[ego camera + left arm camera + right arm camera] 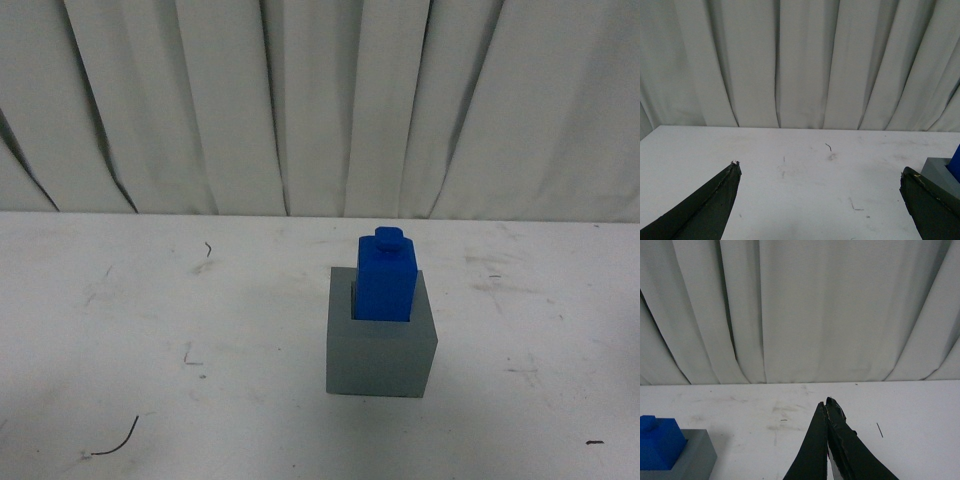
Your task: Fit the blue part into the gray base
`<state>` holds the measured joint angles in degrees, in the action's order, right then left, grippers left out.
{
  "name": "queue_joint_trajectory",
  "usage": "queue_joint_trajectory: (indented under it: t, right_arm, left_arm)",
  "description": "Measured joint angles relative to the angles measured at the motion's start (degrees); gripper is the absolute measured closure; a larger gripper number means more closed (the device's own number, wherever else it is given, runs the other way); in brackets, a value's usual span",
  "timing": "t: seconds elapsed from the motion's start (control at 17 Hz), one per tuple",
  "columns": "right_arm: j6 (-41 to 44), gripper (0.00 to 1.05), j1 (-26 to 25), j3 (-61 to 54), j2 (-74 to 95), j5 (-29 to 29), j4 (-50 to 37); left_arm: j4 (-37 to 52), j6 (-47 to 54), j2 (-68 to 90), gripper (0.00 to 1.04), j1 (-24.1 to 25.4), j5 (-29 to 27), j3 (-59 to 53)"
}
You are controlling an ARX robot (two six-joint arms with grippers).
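The blue part (386, 277) stands upright in the recess of the gray base (380, 355) on the white table, its knob on top. Neither arm shows in the front view. In the left wrist view my left gripper (820, 170) is open and empty, its fingers (715, 200) wide apart; the gray base (940, 172) and a sliver of the blue part (956, 162) show at the edge, beside one finger. In the right wrist view my right gripper (826, 402) is shut and empty, away from the blue part (657, 442) and gray base (695, 455).
A white table (150, 330) with scuff marks and a small dark wire scrap (115, 440) near the front. A pale pleated curtain (320, 100) hangs behind the table's far edge.
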<state>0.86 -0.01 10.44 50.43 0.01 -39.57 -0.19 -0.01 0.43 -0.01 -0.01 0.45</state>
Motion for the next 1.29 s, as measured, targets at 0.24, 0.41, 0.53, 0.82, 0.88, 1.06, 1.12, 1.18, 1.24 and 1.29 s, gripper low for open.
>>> queue_joint_trajectory:
  t: [0.24, 0.41, 0.53, 0.82, 0.88, 1.06, 1.12, 1.18, 1.24, 1.29]
  right_arm:
    - [-0.02, 1.03, 0.0, -3.82, -6.56, 0.0, 2.78]
    - [-0.02, 1.03, 0.0, -6.25, -12.55, 0.0, 6.27]
    - [-0.02, 1.03, 0.0, -6.97, -15.02, 0.0, 8.09]
    - [-0.02, 1.03, 0.0, -9.79, -21.42, 0.0, 11.52]
    - [-0.02, 1.03, 0.0, -9.79, -23.08, 0.0, 12.61]
    - [-0.02, 1.03, 0.0, -9.79, -27.98, 0.0, 17.31]
    - [-0.02, 1.03, 0.0, -9.79, -29.55, 0.02, 18.78]
    - [-0.04, 1.03, 0.0, -9.79, -30.86, 0.0, 19.96]
    - [-0.02, 1.03, 0.0, -9.79, -32.3, 0.0, 21.27]
    - [-0.02, 1.03, 0.0, -9.79, -33.16, 0.0, 22.08]
  left_arm:
    - [0.0, 0.0, 0.0, 0.07, 0.0, 0.0, 0.0]
    - [0.0, 0.02, 0.0, 0.07, 0.0, 0.0, 0.0]
    - [0.0, 0.02, 0.0, 0.07, 0.0, 0.0, 0.0]
    - [0.0, 0.0, 0.0, 0.07, 0.0, 0.0, 0.0]
    - [0.0, 0.0, 0.0, 0.07, 0.0, 0.0, 0.0]
    - [0.02, 0.0, 0.0, 0.07, 0.0, 0.0, 0.0]
    - [0.0, 0.0, 0.0, 0.07, 0.0, 0.0, 0.0]
    - [0.02, 0.0, 0.0, 0.07, 0.0, 0.0, 0.0]
    - [0.02, 0.02, 0.0, 0.07, 0.0, 0.0, 0.0]
    - [0.02, 0.0, 0.0, 0.07, 0.0, 0.0, 0.0]
